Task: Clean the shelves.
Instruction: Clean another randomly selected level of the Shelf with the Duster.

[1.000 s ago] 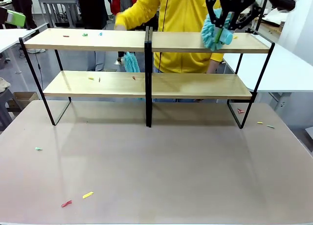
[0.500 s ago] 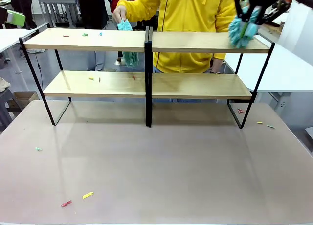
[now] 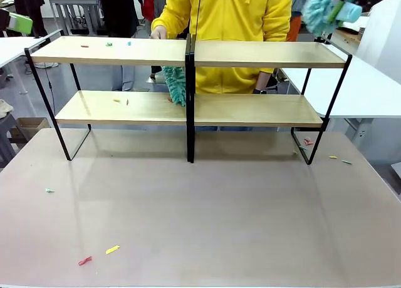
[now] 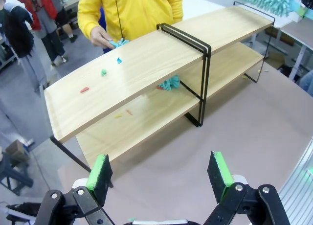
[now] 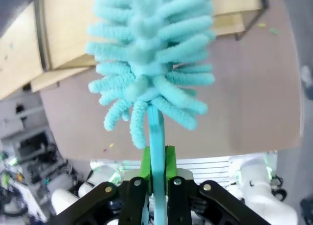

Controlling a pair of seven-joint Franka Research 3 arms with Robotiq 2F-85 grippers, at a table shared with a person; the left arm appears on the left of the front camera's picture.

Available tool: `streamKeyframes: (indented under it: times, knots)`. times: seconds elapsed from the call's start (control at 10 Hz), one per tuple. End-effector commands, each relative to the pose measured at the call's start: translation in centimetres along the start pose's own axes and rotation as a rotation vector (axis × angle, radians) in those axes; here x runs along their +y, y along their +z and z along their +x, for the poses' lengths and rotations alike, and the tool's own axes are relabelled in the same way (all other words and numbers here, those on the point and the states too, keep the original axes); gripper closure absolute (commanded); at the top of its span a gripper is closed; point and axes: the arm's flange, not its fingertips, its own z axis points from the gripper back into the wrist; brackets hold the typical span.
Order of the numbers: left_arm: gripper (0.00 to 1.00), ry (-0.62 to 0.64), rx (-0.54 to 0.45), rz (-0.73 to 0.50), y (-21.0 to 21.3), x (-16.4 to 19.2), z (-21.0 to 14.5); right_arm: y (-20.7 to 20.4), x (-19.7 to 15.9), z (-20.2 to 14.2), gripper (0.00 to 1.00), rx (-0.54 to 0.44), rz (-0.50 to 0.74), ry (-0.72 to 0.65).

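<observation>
The shelves [image 3: 188,81] stand at the far side of the table [image 3: 200,206], small coloured scraps [image 3: 108,44] on the left half of the top board and on the lower board. The right gripper [image 5: 156,159] is clamped on the handle of a teal duster [image 5: 151,54], held up past the rack's right end. The left gripper [image 4: 161,172] hangs over the table, jaws wide apart and holding nothing. The person's hand [image 3: 158,32] rests at the top board's back edge, a second duster [image 3: 176,84] reaching onto the lower board.

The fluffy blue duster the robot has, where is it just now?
In the front view the duster is at the upper right, above the right end of the shelves, its handle clamped in the right gripper.
</observation>
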Motion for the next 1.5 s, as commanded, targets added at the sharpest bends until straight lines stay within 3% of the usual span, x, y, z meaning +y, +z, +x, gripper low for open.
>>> streamKeyframes:
  times: [0.0, 0.3, 0.4, 0.7, 0.8, 0.9, 1.0, 1.1, 1.2, 1.3, 1.4]
  knots:
    - [0.0, 0.0, -0.006, 0.0, -0.2, 0.1, -0.1, -0.9, -1.6, 0.0, 0.88, 0.089, 0.102, 0.086]
    - [0.0, 0.0, -0.006, 0.0, -0.2, 0.1, -0.1, -0.4, -2.0, -0.7, 0.88, 0.208, 0.208, 0.218]
    - [0.0, 0.0, -0.006, 0.0, -0.2, 0.1, -0.1, -0.1, -2.0, -1.1, 0.88, 0.275, 0.25, 0.318]
    - [0.0, 0.0, -0.006, 0.0, -0.2, 0.1, -0.1, 2.2, -4.4, -3.5, 0.88, 0.618, 0.402, 0.768]
    - [0.0, 0.0, -0.006, 0.0, -0.2, 0.1, -0.1, 4.1, -7.0, -4.9, 0.88, 0.613, 0.538, 0.999]
    - [0.0, 0.0, -0.006, 0.0, -0.2, 0.1, -0.1, 5.8, -9.8, -6.1, 0.88, 0.528, 0.627, 1.171]
    - [0.0, 0.0, -0.006, 0.0, -0.2, 0.1, -0.1, 7.6, -12.1, -7.5, 0.88, 0.303, 0.674, 1.214]
    - [0.0, 0.0, -0.006, 0.0, -0.2, 0.1, -0.1, 9.1, -14.3, -8.8, 0.88, 0.005, 0.751, 1.288]
    - [0.0, 0.0, -0.006, 0.0, -0.2, 0.1, -0.1, 9.8, -16.4, -9.6, 0.88, -0.229, 0.749, 1.239]
    - [0.0, 0.0, -0.006, 0.0, -0.2, 0.1, -0.1, 9.0, -16.8, -8.9, 0.88, -0.334, 0.705, 1.015]
    - [0.0, 0.0, -0.006, 0.0, -0.2, 0.1, -0.1, 11.5, -15.2, -8.6, 0.88, 0.132, 0.61, 1.136]
